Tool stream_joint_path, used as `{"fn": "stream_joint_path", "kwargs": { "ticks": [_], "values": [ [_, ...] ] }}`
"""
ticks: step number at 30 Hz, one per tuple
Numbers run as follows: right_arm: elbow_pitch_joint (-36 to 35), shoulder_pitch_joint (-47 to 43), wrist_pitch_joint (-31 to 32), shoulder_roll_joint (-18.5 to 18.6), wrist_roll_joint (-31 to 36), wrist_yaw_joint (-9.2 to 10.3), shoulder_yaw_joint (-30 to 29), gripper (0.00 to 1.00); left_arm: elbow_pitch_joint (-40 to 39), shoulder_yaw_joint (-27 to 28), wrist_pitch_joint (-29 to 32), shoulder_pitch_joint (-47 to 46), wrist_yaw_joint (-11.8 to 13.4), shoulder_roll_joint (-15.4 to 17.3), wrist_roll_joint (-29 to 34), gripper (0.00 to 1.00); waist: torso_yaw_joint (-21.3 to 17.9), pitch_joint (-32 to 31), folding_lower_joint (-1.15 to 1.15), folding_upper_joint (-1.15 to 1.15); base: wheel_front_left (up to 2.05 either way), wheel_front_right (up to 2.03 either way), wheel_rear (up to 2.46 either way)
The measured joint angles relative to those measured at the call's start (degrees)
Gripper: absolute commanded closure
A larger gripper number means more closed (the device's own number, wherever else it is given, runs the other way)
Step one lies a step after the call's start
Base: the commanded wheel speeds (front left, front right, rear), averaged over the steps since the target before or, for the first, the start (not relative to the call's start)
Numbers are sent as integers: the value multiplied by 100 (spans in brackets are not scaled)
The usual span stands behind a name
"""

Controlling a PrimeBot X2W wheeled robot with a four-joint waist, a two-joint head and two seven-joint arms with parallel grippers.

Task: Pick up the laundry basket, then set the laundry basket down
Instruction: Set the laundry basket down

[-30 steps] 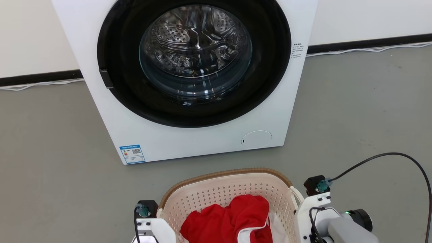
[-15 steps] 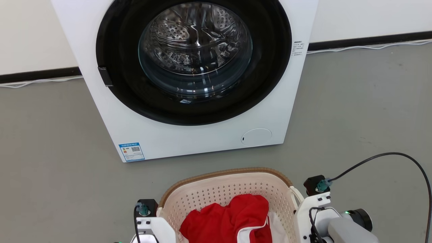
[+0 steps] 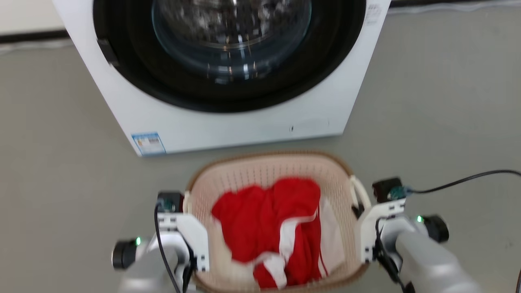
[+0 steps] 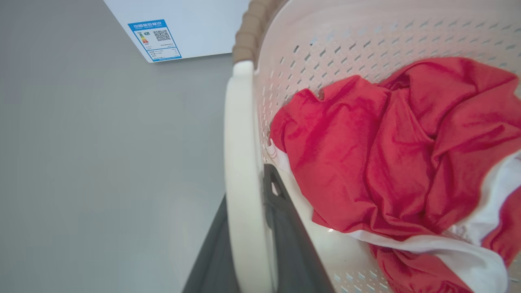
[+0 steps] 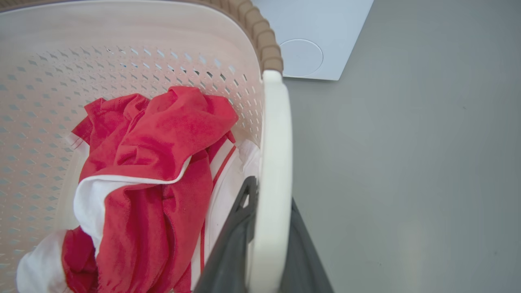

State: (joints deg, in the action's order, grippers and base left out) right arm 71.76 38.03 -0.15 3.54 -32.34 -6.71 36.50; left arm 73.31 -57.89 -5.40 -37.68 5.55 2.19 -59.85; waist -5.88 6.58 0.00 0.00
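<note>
Left gripper (image 4: 247, 195) and right gripper (image 5: 272, 195) clamped on laundry basket (image 3: 264, 169) handles (image 4: 240, 122), which point left-right; I can't call long axis. Cream perforated walls, brown woven rim, red-and-white cloth (image 3: 264, 215) inside.

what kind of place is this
Probably a laundry area, though it is bare enough to be a test room. A front-loading washing machine stands on a plain grey floor, with a laundry basket of red and white clothes in front of it.
</note>
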Motion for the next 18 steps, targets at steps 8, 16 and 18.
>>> {"fn": "stream_joint_path", "kwargs": {
  "ticks": [8, 16, 18],
  "values": [
    [143, 838, -991, -3, 250, -9, -334, 100, 4, 64, -545, -1015, 100, 78, 94, 100, 57, 1164, 0, 0, 0, 0, 0],
    [207, 1787, -1354, 64, 680, -10, -797, 100, -16, 187, -818, -2029, 151, 109, 244, 100, 124, 2572, 0, 0, 0, 0, 0],
    [85, 1912, -1356, 126, 766, -11, -918, 100, -58, 227, -850, -2185, 151, 111, 245, 100, 143, 2849, 0, 0, 0, 0, 0]
  ]
}}
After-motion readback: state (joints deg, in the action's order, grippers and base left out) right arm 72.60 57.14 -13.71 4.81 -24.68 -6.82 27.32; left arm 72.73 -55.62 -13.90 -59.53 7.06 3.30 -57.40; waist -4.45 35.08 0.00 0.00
